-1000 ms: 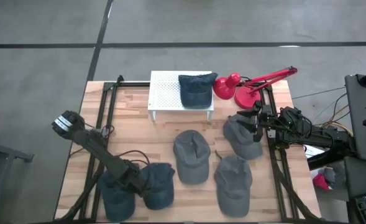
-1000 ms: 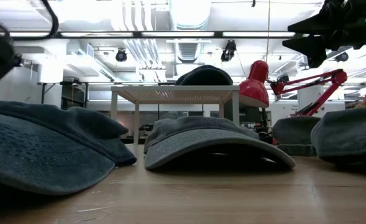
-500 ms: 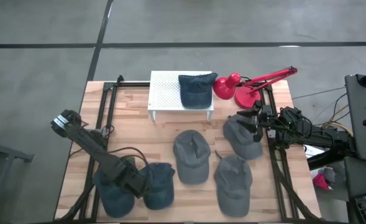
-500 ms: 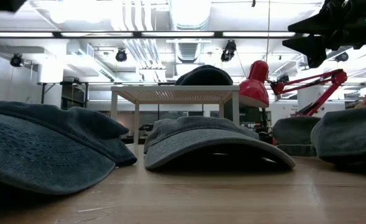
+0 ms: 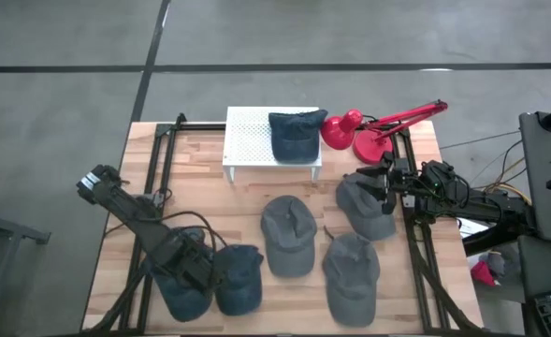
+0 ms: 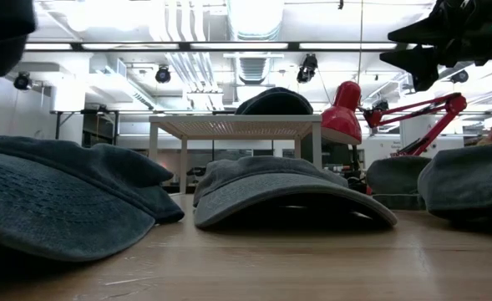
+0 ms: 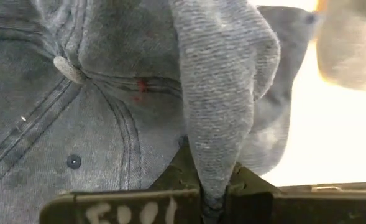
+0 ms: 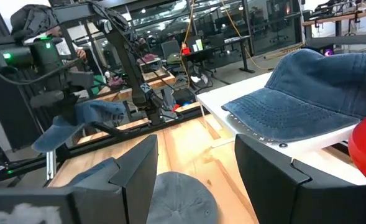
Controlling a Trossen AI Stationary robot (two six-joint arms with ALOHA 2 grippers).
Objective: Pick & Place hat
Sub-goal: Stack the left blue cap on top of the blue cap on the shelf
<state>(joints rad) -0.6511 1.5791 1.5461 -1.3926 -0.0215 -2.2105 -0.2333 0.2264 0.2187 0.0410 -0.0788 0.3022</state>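
My left gripper [image 5: 198, 269] is shut on a dark blue hat [image 5: 180, 290] at the table's near left. The right wrist view shows this hat [image 8: 77, 121] hanging clear above the table. A second blue hat [image 5: 239, 281] lies next to it. Another blue hat [image 5: 296, 134] rests on a white perforated stand [image 5: 247, 140] at the far middle. Three grey hats [image 5: 287, 236] [image 5: 352, 271] [image 5: 367, 206] lie on the table. My right gripper [image 8: 195, 180] is open and empty above the grey hat at the right. My left gripper pinches a raised fold of the blue hat's cloth [image 7: 212, 155] between its two fingers, beside the crown's top button [image 7: 64, 68]. The fingers come from above, pointing down. The hat hangs below them, lifted off the table.
A red desk lamp [image 5: 369, 126] stands at the far right beside the stand. Black rails [image 5: 158, 187] run along the table's left and right sides. Bare wood lies between the stand and the left rail.
My left gripper has stayed shut on the blue hat and has shifted a little toward the table's far edge. The hat has moved with it and lies closer to the second blue hat.
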